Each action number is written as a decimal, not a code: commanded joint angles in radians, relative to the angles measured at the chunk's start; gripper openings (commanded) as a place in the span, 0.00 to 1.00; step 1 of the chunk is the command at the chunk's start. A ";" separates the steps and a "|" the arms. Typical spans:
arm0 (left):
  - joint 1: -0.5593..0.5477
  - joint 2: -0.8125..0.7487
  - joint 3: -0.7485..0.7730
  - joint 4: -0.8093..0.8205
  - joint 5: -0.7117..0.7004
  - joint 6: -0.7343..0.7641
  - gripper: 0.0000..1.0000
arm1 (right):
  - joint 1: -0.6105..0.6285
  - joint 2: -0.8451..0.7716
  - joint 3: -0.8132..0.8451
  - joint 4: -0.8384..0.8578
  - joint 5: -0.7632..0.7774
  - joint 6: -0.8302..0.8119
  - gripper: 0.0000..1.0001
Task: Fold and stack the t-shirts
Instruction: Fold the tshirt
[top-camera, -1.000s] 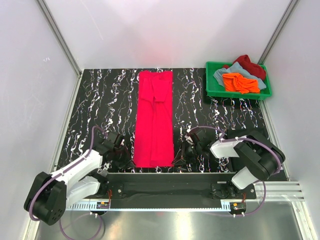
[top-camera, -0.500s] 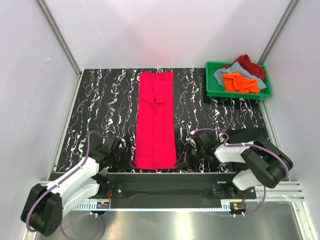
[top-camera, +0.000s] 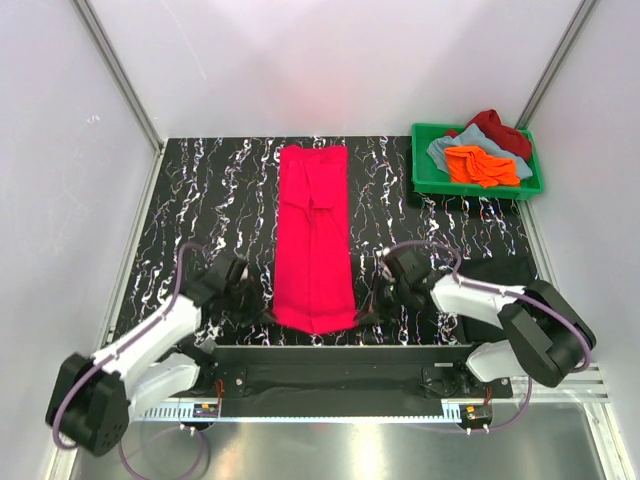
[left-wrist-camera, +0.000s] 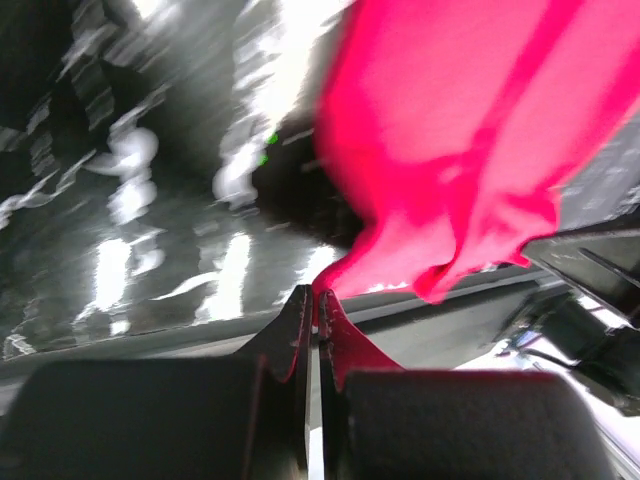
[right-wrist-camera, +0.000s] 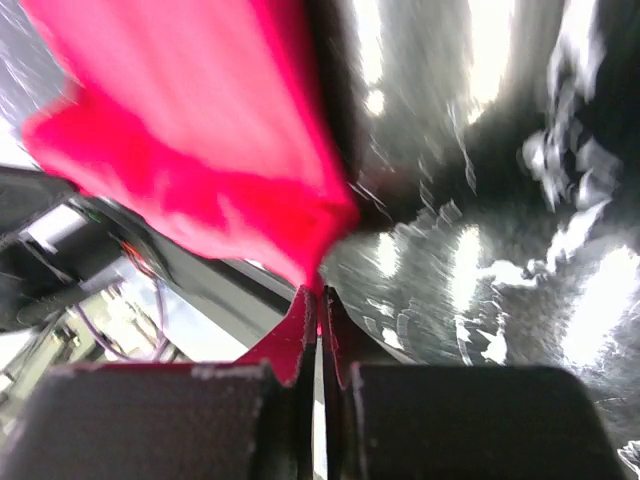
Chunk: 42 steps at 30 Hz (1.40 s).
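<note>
- My left gripper (left-wrist-camera: 316, 300) is pinched tight on the near-left corner of the soft pinkish-red t-shirt (top-camera: 314, 235).
- My right gripper (right-wrist-camera: 318, 298) is clamped on its near-right corner.
- I see one long strip, running from far edge to near edge mid-tabletop (top-camera: 200, 200).

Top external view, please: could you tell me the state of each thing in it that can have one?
pinkish-red t-shirt: folded into a long strip, near corners pinched
left pincer: shut on its near left corner
right pincer: shut on its near right corner
green crate: holding loose shirts
orange shirt, grey-blue shirt, dark red shirt: crumpled, unfolded
</note>
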 joint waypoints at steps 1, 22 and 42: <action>0.013 0.152 0.231 0.028 -0.035 0.100 0.00 | -0.074 0.004 0.207 -0.156 0.057 -0.139 0.00; 0.336 1.013 1.093 0.004 0.154 0.300 0.00 | -0.359 0.840 1.315 -0.558 -0.163 -0.342 0.00; 0.375 1.175 1.235 0.008 0.191 0.288 0.00 | -0.408 1.000 1.512 -0.581 -0.267 -0.318 0.00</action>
